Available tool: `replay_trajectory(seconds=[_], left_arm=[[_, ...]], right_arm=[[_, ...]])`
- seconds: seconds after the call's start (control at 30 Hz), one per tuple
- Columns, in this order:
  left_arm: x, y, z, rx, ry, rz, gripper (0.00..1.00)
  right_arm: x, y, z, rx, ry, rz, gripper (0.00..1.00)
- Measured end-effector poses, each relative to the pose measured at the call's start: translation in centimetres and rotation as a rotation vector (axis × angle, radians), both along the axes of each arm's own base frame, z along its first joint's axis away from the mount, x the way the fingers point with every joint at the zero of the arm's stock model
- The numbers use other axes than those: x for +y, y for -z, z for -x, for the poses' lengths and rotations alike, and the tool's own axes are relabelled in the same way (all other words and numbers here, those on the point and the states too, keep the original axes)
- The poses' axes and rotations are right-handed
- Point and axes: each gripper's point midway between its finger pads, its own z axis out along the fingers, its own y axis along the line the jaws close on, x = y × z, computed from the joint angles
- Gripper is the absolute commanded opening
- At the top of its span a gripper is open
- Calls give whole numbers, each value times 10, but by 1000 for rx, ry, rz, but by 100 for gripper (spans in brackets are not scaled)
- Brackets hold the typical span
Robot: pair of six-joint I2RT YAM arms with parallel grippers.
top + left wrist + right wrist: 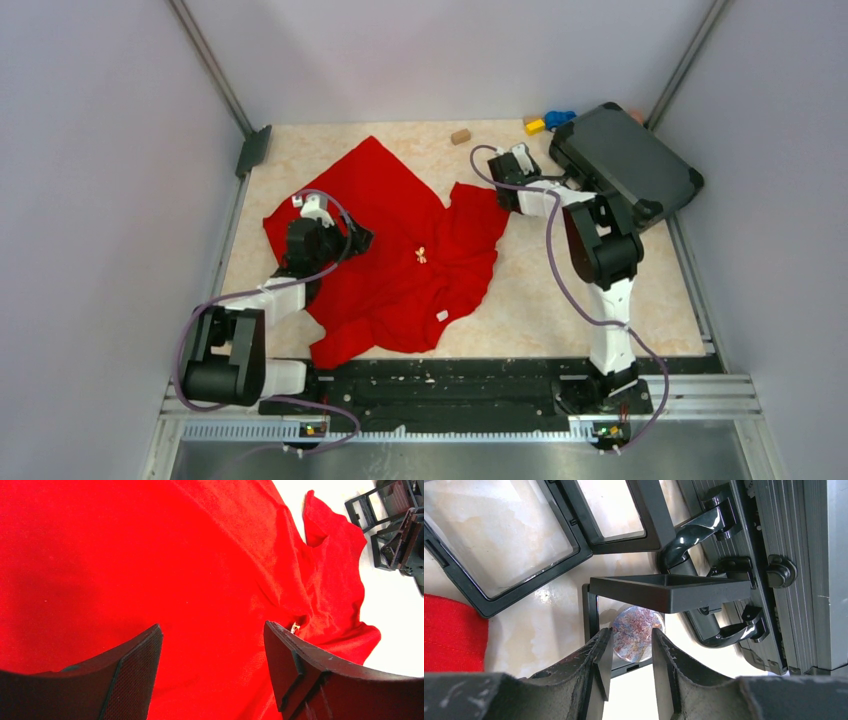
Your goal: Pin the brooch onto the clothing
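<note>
The brooch (pixel 636 642) lies inside our right pincer (pixel 631 632); we cannot tell if gripped, so we should clench squarely across it. Left pincer (pixel 212 627) hangs released.

Open passage: bare beige marbled tabletop (pixel 520 300) at near right, between the crumpled red fabric garment (pixel 400 250) and the right arm (pixel 610 300). Far right obstructed: black ribbed hard case (pixel 625 165), with black square frames (pixel 664 594) crowded just beside it. Small tan block (pixel 460 136), yellow block (pixel 535 127) and blue toy (pixel 560 118) line the far edge. Grey walls (pixel 100 200) close both sides.
</note>
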Motion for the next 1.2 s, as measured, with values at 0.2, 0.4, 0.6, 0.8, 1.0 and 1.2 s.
replay_trajectory(seconds=[0.2, 0.4, 0.6, 0.8, 1.0, 1.2], left_arm=[[-1, 1, 1, 2, 7, 3, 77], [-3, 6, 1, 18, 14, 6, 77], [-4, 7, 2, 24, 20, 11, 77], [-5, 7, 3, 24, 27, 14, 77], [-6, 8, 3, 28, 34, 17, 77], [-7, 10, 4, 34, 36, 17, 77]], right_arm=[[2, 1, 0, 2, -5, -11, 36], [1, 2, -1, 5, -7, -20, 36], [3, 0, -1, -1, -8, -32, 36], [5, -6, -1, -9, -15, -46, 36], [6, -6, -1, -9, -19, -51, 36], [6, -6, -1, -9, -19, -57, 35]])
